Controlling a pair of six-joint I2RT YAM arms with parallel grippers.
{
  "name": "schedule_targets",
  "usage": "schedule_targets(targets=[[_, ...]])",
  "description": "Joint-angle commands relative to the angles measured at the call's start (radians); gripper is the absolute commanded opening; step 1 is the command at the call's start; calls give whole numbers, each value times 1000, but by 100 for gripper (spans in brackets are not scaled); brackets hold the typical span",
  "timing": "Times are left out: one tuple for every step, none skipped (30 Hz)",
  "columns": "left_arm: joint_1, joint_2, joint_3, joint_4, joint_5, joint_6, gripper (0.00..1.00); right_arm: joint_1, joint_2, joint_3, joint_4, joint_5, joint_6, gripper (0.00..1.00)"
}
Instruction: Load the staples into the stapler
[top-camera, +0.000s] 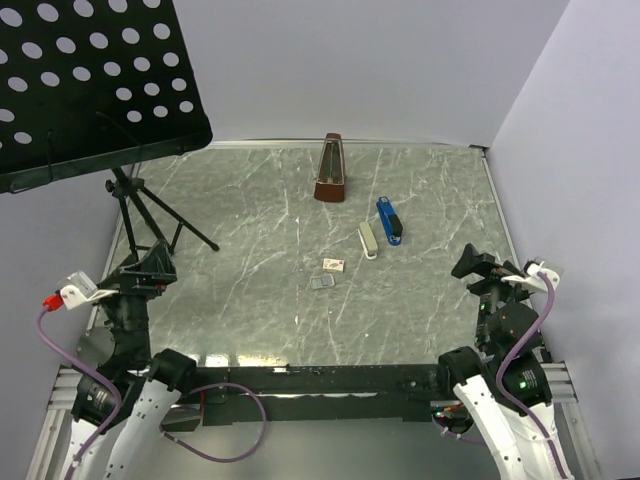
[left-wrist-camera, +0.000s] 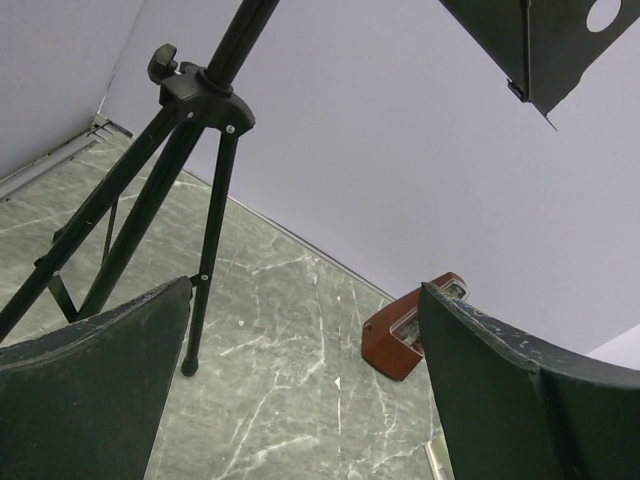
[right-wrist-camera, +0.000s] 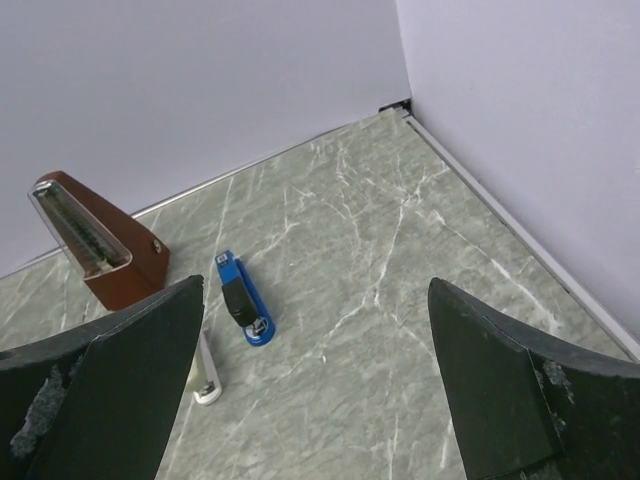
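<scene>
Your left gripper sits at the left edge of the table, fingers spread wide, nothing between them. The music stand's tripod is just beyond it. Your right gripper sits at the right edge, likewise spread and empty.

The staples box lies flat near the table's centre, with a small silvery-grey piece just beside it on the near side. The white stapler and blue stapler lie side by side, toward the far right of the box. A metronome stands near the far edge.

You have a grey-green marbled table: brown metronome near the far edge, blue stapler just beside white stapler, staples box with a small grey piece near it — tripod at left.
</scene>
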Motion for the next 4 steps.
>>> schedule_targets(targets=[[10,-113,-6,55,-16,-5,99,-1,13,8,33,27,-27,100],[10,-116,-6,53,-16,-5,100,0,13,7,37,29,-28,100],[12,-116,-3,50,-14,-3,99,0,13,5,38,29,-27,100],[12,-117,0,46,-8,-3,99,0,10,4,38,24,-25,100]])
